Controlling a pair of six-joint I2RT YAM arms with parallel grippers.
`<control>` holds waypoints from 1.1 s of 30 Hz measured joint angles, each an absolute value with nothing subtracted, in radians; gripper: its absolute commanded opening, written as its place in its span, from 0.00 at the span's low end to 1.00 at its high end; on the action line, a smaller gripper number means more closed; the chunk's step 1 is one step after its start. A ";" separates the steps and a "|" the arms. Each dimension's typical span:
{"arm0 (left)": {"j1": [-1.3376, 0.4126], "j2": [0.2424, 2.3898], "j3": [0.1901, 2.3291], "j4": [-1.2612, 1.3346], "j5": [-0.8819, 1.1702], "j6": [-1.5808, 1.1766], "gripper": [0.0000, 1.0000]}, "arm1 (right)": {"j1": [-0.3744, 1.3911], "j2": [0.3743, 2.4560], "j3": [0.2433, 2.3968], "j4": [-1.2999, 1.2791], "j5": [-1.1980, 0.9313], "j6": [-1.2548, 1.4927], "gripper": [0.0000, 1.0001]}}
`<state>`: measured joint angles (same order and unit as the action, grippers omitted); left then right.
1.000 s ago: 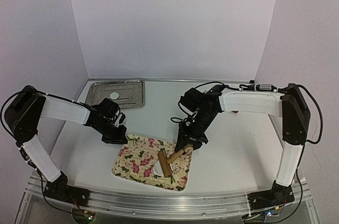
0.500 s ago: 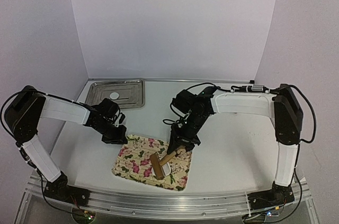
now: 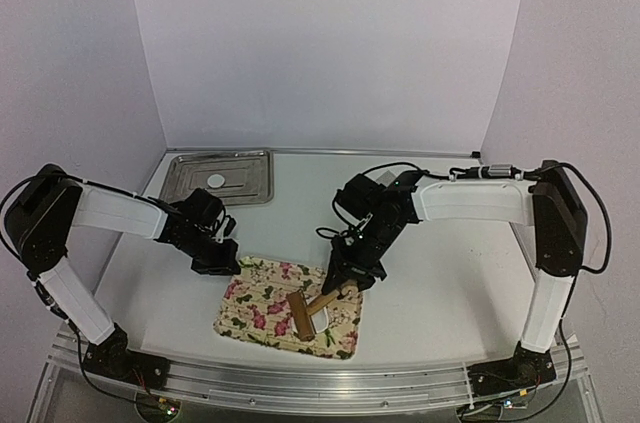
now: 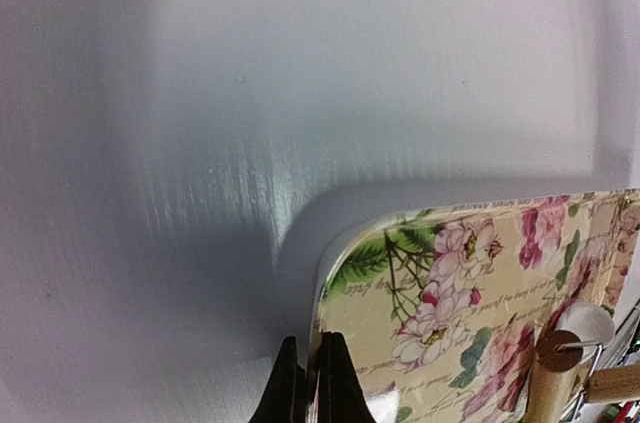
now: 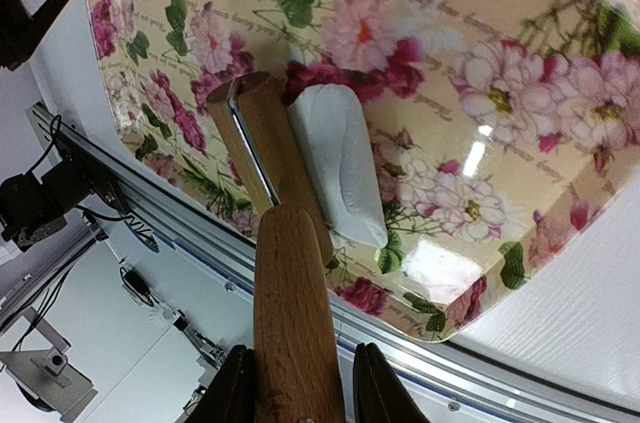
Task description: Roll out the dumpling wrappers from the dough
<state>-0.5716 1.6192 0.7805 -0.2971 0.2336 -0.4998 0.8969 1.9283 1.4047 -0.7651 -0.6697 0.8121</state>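
A floral tray (image 3: 250, 308) lies on the table near the front. On it lies a white elongated dough lump (image 3: 319, 319), also seen in the right wrist view (image 5: 345, 163). A wooden roller (image 3: 299, 315) lies against the dough's left side. My right gripper (image 3: 345, 280) is shut on the roller's handle (image 5: 295, 303). My left gripper (image 3: 222, 265) is shut on the floral tray's far left rim (image 4: 322, 318). One small flat white dumpling wrapper (image 3: 216, 181) lies in the metal tray (image 3: 190, 188) at the back left.
The table's metal front rail (image 3: 300, 383) runs just below the floral tray. White walls close in the table at the back and on both sides.
The roller has rolled leftward across the dough, which now shows on its right side. My right arm swung left and then slightly back. My left gripper stayed on the tray rim.
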 measured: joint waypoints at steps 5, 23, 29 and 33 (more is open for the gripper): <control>-0.577 1.616 0.776 -0.296 0.247 -0.507 0.00 | 0.814 1.846 1.300 -0.757 -0.674 0.791 0.00; -0.577 1.614 0.776 -0.296 0.249 -0.508 0.00 | 0.750 1.832 1.288 -0.837 -0.668 0.726 0.00; -0.566 1.614 0.776 -0.297 0.243 -0.508 0.00 | 0.799 1.909 1.398 -0.893 -0.660 0.729 0.00; -0.555 1.612 0.776 -0.299 0.230 -0.507 0.00 | 0.843 1.950 1.453 -0.892 -0.659 0.739 0.00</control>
<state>-0.5552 1.6121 0.7761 -0.2995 0.2300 -0.5070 0.8427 1.9501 1.4529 -0.8921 -0.6586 0.7385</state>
